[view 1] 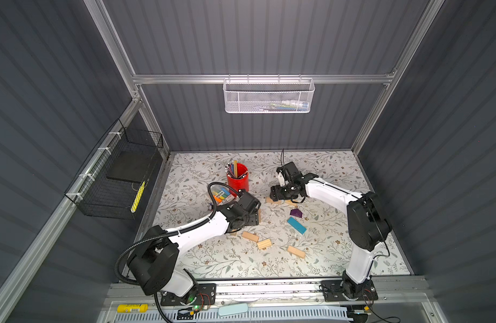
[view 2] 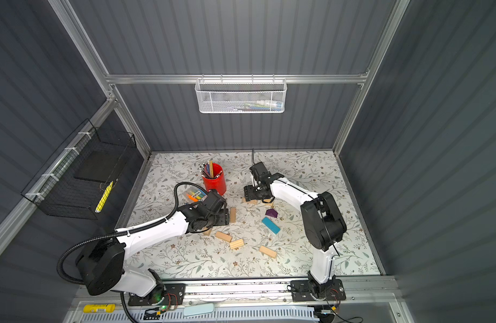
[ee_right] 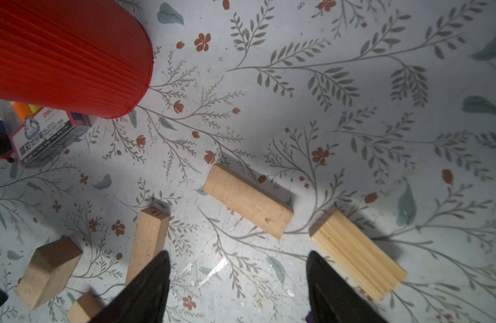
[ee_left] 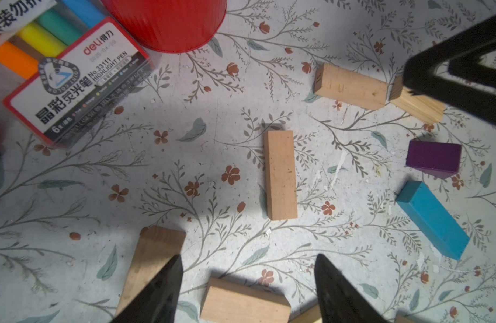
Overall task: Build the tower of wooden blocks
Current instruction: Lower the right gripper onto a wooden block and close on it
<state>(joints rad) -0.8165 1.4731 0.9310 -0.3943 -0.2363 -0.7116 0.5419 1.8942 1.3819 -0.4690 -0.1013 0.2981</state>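
Wood blocks (view 1: 250, 236), loose lot: several tan pieces, one teal block (view 1: 296, 225) and one purple house-shaped block (view 1: 296, 213). All lie flat and scattered on the floral surface (view 1: 339, 251); no tower begun. Left jaws: spread, holding nothing. One tan brick (ee_left: 280, 174) lies straight ahead on their centre line, long axis pointing away. A second (ee_left: 154, 257) runs under one tip, and a third (ee_left: 244, 303) lies on the surface below the gap, apparently untouched. Right jaws: spread, holding nothing. One brick (ee_right: 248, 200) lies slantwise ahead of the gap, a ribbed-grain brick (ee_right: 356, 253) just beside one tip, and another (ee_right: 150, 240) beside the opposite tip. The teal and purple pieces lie off to one side of the left jaws and close behind the right jaws. Handling, as judged: light, rigid, not fragile. The bare wood should grip well, and the painted pieces are probably slicker. Take each brick across its narrow width at mid-length, with the jaws on the two long parallel faces. Take the purple piece by its flat sides, never the sloped roof.
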